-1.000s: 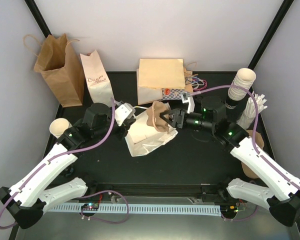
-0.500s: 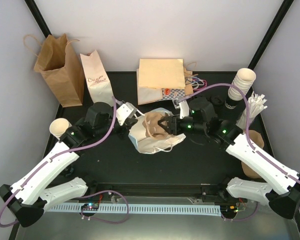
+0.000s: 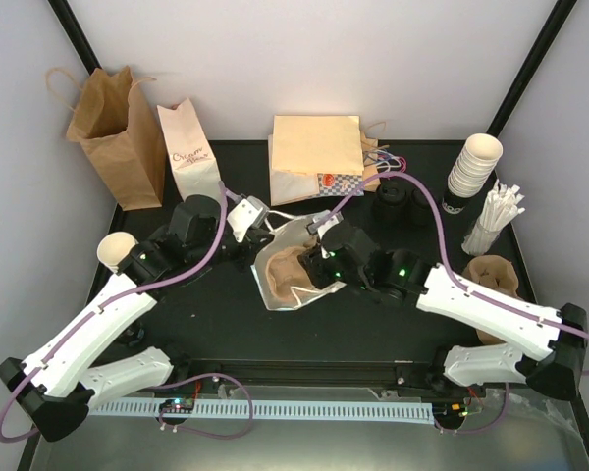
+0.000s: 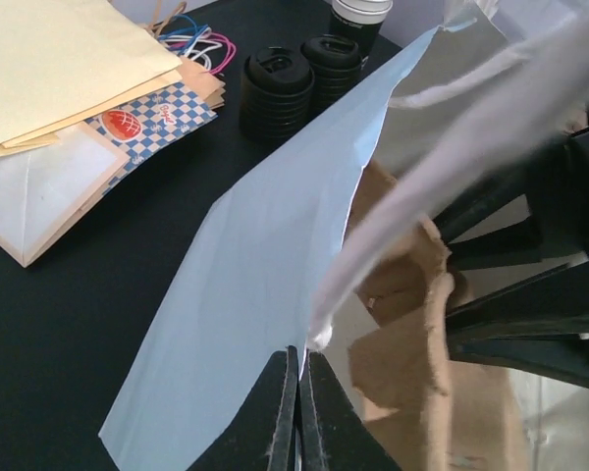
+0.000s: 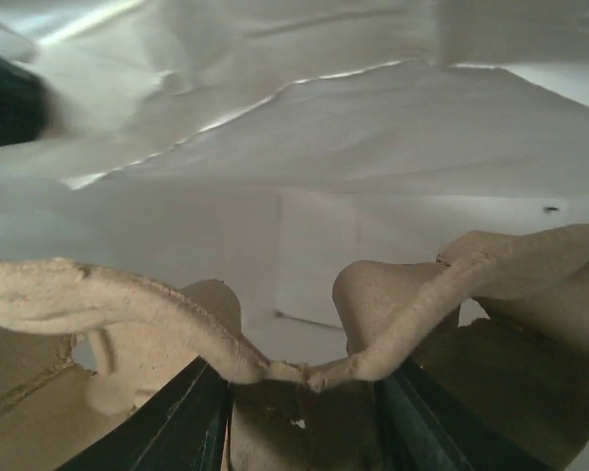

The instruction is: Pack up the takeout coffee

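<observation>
A white paper bag stands upright mid-table, its mouth facing up. My left gripper is shut on the bag's rim by the handle, seen close up in the left wrist view as the gripper pinching the pale bag. My right gripper, part open, holds a brown pulp cup carrier that sits partly inside the bag. The right wrist view shows the carrier across the gripper, with the bag's inside beyond. The takeout coffee is out of view.
An upright brown bag and a white printed bag stand at the back left. Flat bags lie at the back. Black lid stacks, a cup stack, stirrers, another carrier and a lidless cup stand around.
My right arm has swung left and nearer, pushing the carrier deeper into the bag. The bag's mouth has spread and turned. My left gripper has held its place.
</observation>
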